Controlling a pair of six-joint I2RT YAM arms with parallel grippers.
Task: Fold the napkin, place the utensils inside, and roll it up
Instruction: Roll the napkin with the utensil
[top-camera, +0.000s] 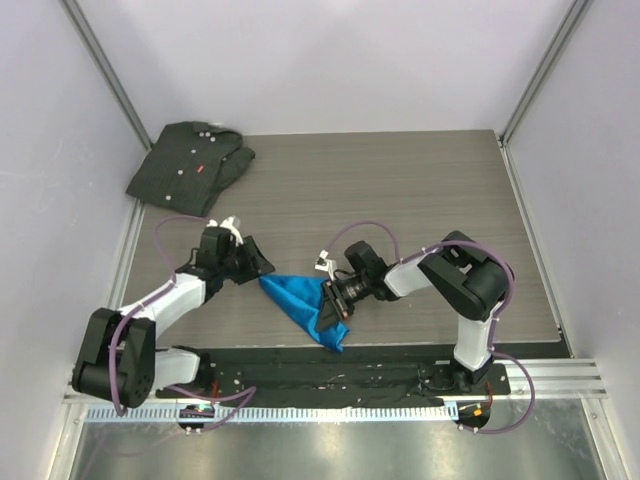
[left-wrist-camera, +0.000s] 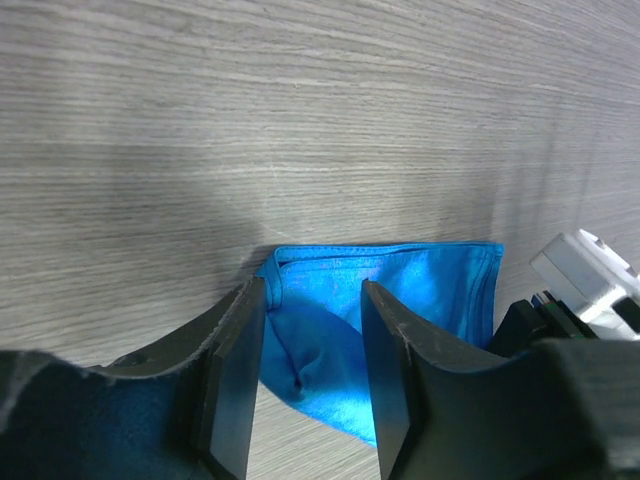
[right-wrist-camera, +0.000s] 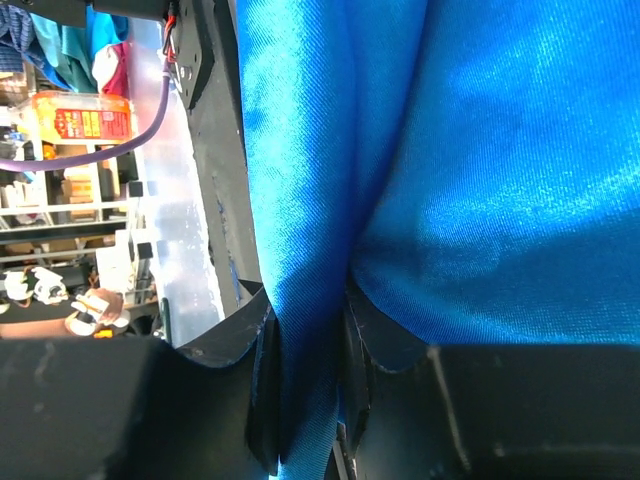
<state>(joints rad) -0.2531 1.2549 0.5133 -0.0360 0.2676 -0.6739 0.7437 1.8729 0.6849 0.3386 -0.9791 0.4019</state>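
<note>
The bright blue shiny cloth napkin (top-camera: 300, 298) lies bunched on the grey wood-grain table (top-camera: 400, 190) near its front edge, between the arms, the right gripper (right-wrist-camera: 308, 305) pinching a fold tight, while the left gripper (left-wrist-camera: 312, 290) has its jaws apart, straddling the opposite corner.

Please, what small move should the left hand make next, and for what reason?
Probably close the left hand on the blue napkin. Its jaws stand apart with a corner of the cloth between them, not yet pinched, while the right hand is shut on a fold. With both ends held, the napkin could be spread for folding.
</note>
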